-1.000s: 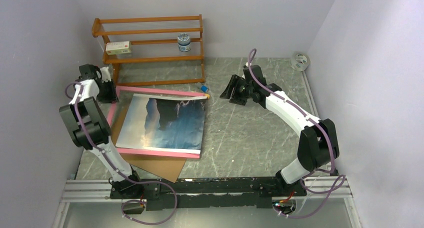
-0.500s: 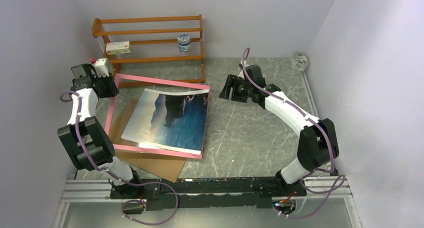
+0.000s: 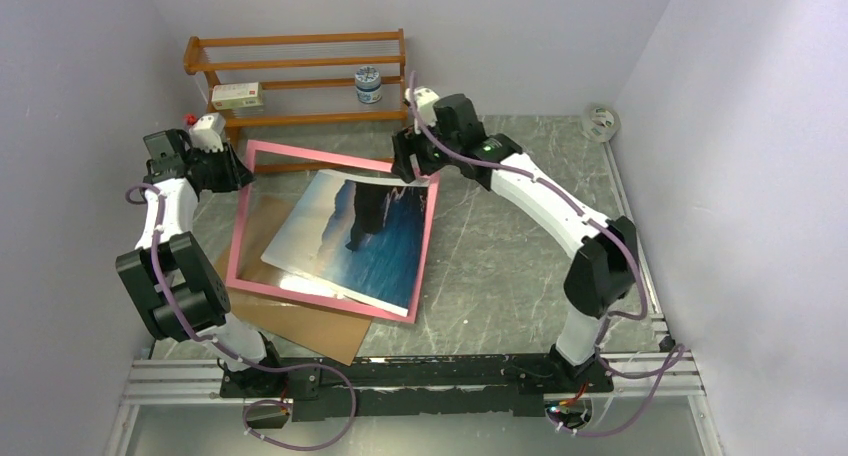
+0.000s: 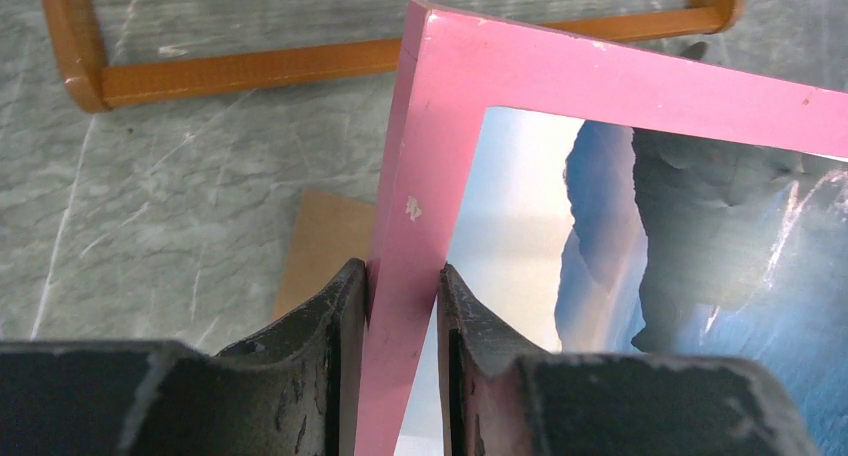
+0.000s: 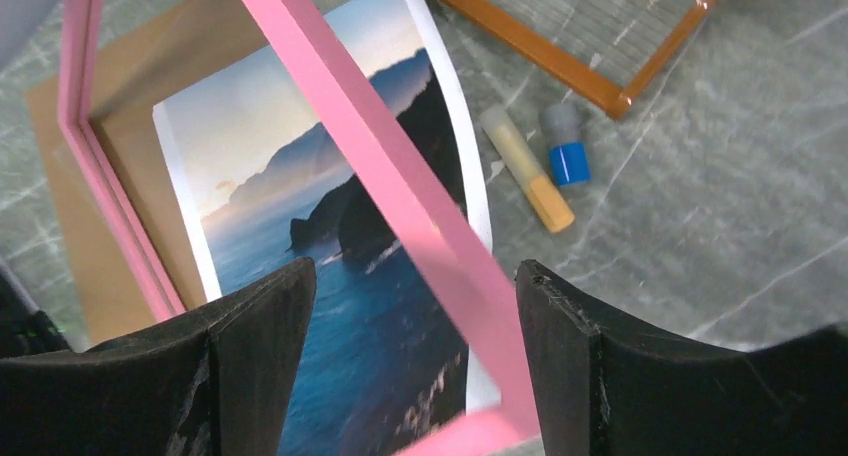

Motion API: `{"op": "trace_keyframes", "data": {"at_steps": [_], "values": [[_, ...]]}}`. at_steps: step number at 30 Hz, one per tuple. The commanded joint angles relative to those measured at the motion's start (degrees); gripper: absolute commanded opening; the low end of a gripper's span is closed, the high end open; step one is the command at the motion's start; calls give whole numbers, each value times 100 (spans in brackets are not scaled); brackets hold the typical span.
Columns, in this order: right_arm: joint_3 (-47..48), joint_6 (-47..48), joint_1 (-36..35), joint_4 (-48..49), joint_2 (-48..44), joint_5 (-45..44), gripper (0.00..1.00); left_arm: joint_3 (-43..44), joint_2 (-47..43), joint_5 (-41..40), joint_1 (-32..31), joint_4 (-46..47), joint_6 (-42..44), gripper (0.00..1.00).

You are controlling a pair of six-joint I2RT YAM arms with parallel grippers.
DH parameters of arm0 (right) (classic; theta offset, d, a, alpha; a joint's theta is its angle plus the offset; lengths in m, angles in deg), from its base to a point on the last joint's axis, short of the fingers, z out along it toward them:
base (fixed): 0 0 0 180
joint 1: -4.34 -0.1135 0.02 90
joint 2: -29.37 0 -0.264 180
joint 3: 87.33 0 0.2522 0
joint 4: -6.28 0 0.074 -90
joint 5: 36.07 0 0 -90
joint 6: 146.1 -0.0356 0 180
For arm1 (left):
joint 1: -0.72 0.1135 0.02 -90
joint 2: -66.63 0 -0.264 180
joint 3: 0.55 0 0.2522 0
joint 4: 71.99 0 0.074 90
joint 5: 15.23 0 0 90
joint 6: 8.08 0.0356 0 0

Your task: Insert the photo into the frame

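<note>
**Pinching the frame (image 4: 620, 76) left, straddling it right**

Clamps the frame's pink side rail in the left gripper (image 4: 402, 286), jaws narrow, with the photo (image 4: 700, 226) just past the right finger. Spreads the right gripper (image 5: 415, 276) wide around the far rail; photo beneath it, over brown board (image 5: 60, 236).

Bright even light, soft shadows. Glare streaks on photo (image 3: 350, 241); frame (image 5: 385, 186) blurred in right wrist view.

- The photo (image 3: 360, 241) lies beneath the raised frame (image 3: 330, 161) — both over the hardboard sheet (image 3: 310, 326).
- The shelf rack (image 3: 300, 66) stands behind the frame.
- The tape roll (image 3: 600, 123) sits far right on the worktop (image 3: 500, 266).
</note>
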Motion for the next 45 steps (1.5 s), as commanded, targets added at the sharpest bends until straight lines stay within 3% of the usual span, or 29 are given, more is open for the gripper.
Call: {"op": "trace_keyframes", "data": {"at_steps": [1,9,15,18,29,32,36,40,45], "values": [[952,947,-266,-744,508,-468,77,147,-122,1027,-10,363,-374,2],[2442,1685,-531,-1791,1487,-178,78,115,30,1507,-10,387,-289,3],[2651,1882,-549,-2047,1686,696,73,55,27,1834,-8,439,-174,3],[2652,1847,-594,-2109,1759,699,63,85,51,1914,-10,435,-167,3],[2649,1659,-688,-1918,1284,407,9,169,-68,1869,-10,335,-273,2],[2476,1585,-715,-1872,1088,583,0,199,-198,1806,-10,337,-368,2],[2133,1403,-716,-1688,803,891,0,250,-418,1611,-10,337,-511,16],[1756,1149,-715,-1311,448,1188,0,280,-662,1346,-10,326,-650,45],[1155,818,-652,-806,3,1367,0,257,-970,1122,-9,231,-697,65]]}}
